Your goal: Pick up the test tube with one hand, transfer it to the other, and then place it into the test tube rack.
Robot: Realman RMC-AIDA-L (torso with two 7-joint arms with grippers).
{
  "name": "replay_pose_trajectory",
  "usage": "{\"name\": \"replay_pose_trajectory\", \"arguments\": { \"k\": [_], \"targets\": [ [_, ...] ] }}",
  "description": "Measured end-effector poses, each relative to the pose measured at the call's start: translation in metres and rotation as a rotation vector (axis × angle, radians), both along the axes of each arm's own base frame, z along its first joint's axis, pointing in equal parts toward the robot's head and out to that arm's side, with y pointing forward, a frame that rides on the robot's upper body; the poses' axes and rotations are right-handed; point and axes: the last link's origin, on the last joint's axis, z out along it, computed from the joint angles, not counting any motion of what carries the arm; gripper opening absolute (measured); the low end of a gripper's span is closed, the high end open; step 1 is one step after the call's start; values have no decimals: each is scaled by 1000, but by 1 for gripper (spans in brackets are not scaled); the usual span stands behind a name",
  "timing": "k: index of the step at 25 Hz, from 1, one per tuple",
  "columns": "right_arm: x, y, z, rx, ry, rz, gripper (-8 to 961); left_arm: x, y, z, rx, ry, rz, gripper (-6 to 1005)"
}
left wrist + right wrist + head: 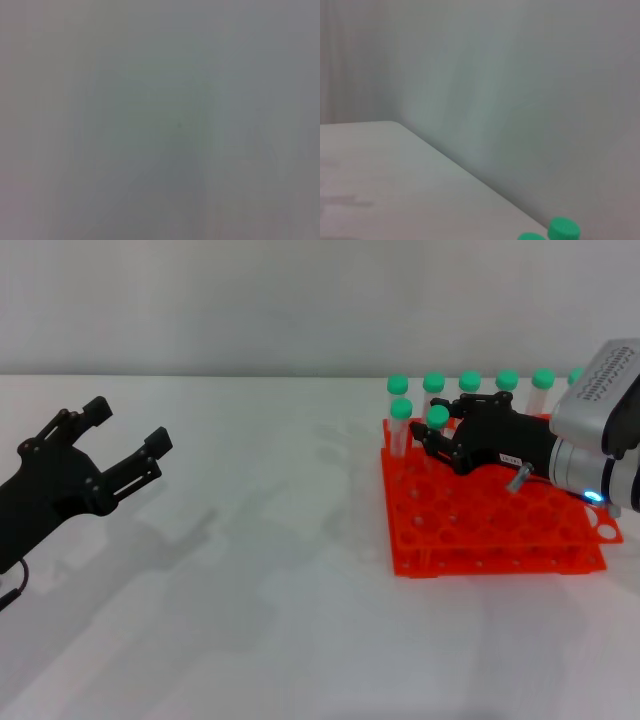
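Observation:
The orange test tube rack point(480, 532) stands on the white table at the right. Several green-capped tubes stand in its back rows. My right gripper point(434, 426), on its silver-white forearm, reaches over the rack from the right. Its black fingers point(428, 443) stand on either side of one test tube point(437, 417) in the second row, with a gap still showing. Another tube point(401, 411) stands just to its left. Far off at the left, above the table, my black left gripper point(129, 425) hangs open and holds nothing. Two green caps point(563, 229) show in the right wrist view.
A row of green-capped tubes point(469, 381) lines the rack's far edge. The white table point(260, 570) stretches bare between the two arms. A pale wall point(300, 300) rises behind the table. The left wrist view shows only a grey blur.

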Motion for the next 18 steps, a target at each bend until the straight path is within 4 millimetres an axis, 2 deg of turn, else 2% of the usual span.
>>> {"name": "replay_pose_trajectory", "arguments": {
  "k": [2,9,16,18],
  "targets": [
    [1,0,0,1,-1,-1,326,0,0,0,0,0,-5,893],
    [-2,-6,6,-4,60,22,529,0,-3,1,8,-9,-10,893],
    [3,-33,26,0,172,89,768,-2,-3,6,44,-12,-10,893],
    [8,-41,33,12,196,99,768,-2,-3,7,66,-17,-10,893]
  ]
}}
